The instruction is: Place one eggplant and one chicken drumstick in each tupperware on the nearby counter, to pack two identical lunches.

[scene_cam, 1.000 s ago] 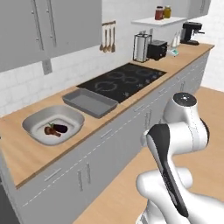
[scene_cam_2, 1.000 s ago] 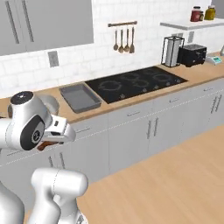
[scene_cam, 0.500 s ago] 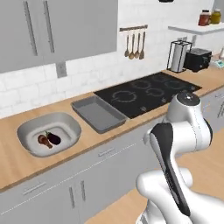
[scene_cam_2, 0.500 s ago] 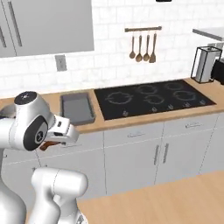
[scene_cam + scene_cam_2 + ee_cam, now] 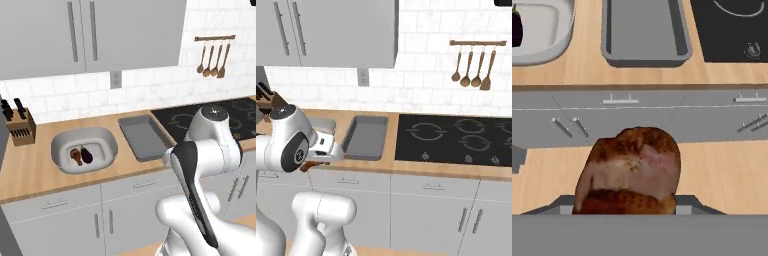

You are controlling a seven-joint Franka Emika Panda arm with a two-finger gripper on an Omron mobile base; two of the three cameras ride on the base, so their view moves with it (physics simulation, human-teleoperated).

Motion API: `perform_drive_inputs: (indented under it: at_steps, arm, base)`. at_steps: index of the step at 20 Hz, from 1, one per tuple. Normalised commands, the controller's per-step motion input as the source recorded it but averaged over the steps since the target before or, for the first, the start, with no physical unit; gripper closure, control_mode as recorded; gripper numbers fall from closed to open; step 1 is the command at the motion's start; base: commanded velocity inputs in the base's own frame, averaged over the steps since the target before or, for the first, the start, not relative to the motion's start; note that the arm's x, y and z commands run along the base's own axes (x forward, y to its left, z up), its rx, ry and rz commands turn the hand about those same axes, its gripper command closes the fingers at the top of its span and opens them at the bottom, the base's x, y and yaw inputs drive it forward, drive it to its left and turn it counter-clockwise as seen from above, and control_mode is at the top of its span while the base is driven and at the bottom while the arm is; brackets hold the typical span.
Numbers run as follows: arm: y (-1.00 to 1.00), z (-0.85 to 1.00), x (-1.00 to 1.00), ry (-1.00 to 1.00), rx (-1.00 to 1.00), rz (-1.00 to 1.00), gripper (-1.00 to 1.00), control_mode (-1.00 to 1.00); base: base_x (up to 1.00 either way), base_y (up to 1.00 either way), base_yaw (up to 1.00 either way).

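My gripper (image 5: 628,206) is shut on a browned chicken drumstick (image 5: 632,170), held out in front of the grey cabinet fronts, off the counter (image 5: 637,75). In the right base view the drumstick (image 5: 310,165) peeks out under the hand. The light grey, bowl-like tupperware (image 5: 85,133) on the counter (image 5: 30,170) holds a dark eggplant (image 5: 88,155) and a drumstick (image 5: 76,156). Right of it lies the darker rectangular tupperware (image 5: 145,137) with nothing in it. In the hand view that tray (image 5: 644,30) is straight ahead, with the bowl (image 5: 542,35) and its eggplant (image 5: 516,27) at the upper left.
A black stovetop (image 5: 456,140) lies right of the tray. A knife block (image 5: 20,127) stands at the counter's left end. Wooden utensils (image 5: 471,65) hang on the tiled wall, and grey wall cabinets (image 5: 90,35) are overhead.
The base has turned left to face the counter, so the whole scene has slid right; the tupperware now sits ahead. My grip on the drumstick is unchanged.
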Motion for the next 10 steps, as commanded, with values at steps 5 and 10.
perform_drive_inputs:
  at_steps: [5,10]
  arm:
    - [0.00,-0.01,0.20,0.01,0.00,0.00,1.00,-1.00]
    - [0.07,-0.30,1.00,0.02,0.00,-0.02,1.00,-1.00]
  base:
    - [0.80,-0.19,0.03]
    - [0.00,0.00,0.00]
